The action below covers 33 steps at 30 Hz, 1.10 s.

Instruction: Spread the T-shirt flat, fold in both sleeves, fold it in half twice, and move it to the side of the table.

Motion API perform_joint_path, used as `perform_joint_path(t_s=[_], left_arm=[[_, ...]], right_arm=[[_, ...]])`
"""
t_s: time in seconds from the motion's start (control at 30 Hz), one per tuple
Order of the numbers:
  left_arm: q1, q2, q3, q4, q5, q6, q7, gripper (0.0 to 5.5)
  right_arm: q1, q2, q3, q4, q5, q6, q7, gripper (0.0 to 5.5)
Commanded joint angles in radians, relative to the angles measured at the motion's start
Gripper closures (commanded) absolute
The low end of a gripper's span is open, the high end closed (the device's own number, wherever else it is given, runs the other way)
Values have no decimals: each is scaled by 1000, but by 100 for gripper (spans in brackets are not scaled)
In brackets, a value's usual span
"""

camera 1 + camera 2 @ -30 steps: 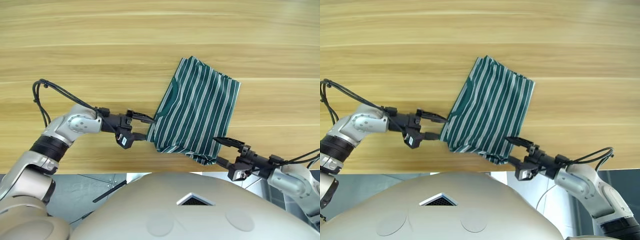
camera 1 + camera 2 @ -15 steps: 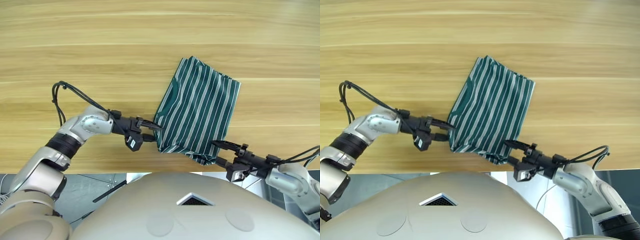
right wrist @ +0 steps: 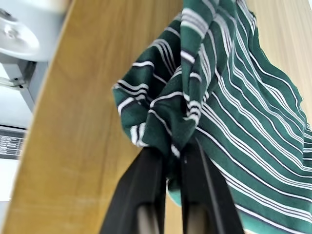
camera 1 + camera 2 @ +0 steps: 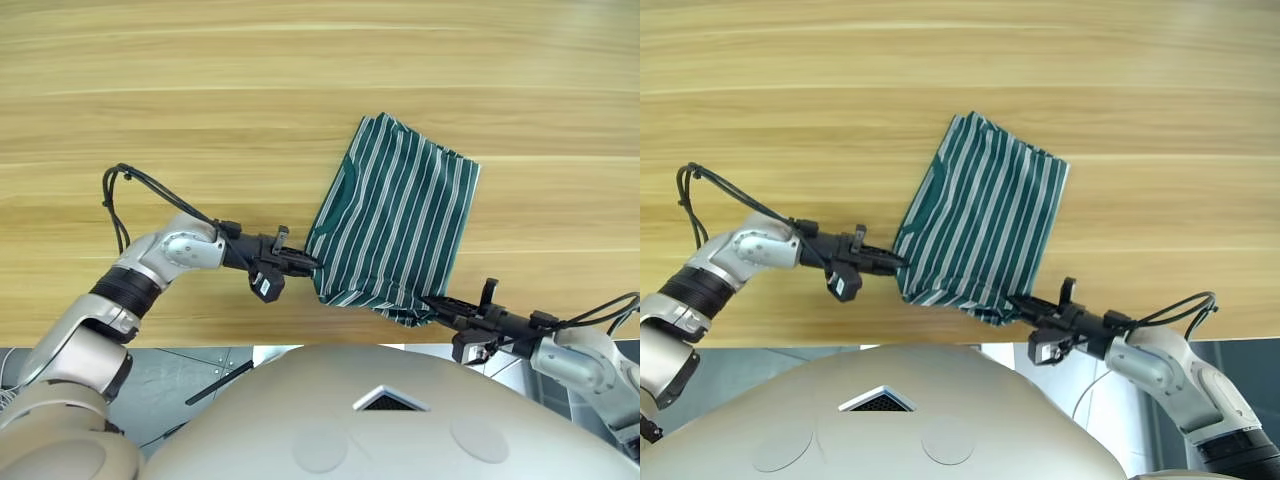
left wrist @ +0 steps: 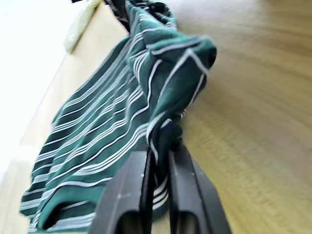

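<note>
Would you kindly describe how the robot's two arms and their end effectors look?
The left arm and right arm have rounded silver-grey shells; the left shows a black ribbed collar. Black cables loop off each forearm. The left end effector and right end effector are black, each with two slim flat fingers and a small white tag on its body.

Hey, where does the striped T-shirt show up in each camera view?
Left eye view: T-shirt right of centre, lying on the table.
Right eye view: T-shirt around the centre.
Left wrist view: T-shirt bunched in the left claw.
Right wrist view: T-shirt bunched in the right claw.
Shared landmark: the wooden table's near edge.
</note>
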<state>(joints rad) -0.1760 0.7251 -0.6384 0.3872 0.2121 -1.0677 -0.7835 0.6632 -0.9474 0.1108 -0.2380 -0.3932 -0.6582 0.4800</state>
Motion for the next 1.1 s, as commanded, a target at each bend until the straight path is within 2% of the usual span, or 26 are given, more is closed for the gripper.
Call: perform_joint_path(t_s=[0.03,0.23,0.37,0.57,0.8,0.9,1.0,1.1], left_arm=[[88,10,51,68,130,87,91,539],[190,8,116,-10,153,115,195,539],[263,-3,123,-67,174,155,228,539],[378,21,131,-219,120,194,229,539],[429,72,139,-321,52,223,175,539],[460,76,149,-354,37,245,172,539],[465,64,173,-388,-34,272,173,539],[410,7,193,-410,-115,326,179,539]], right_arm=[[-143,31,-21,84,-8,16,-19,538],[-281,56,37,169,-21,-23,-2,539],[-288,42,59,184,-16,-51,19,539],[-82,-24,15,-39,245,-35,99,539],[118,-8,-107,-148,328,-13,94,539],[140,-5,-139,-134,317,8,106,539],[106,10,-123,-103,304,25,116,539],[64,35,-102,-60,277,38,120,539]])
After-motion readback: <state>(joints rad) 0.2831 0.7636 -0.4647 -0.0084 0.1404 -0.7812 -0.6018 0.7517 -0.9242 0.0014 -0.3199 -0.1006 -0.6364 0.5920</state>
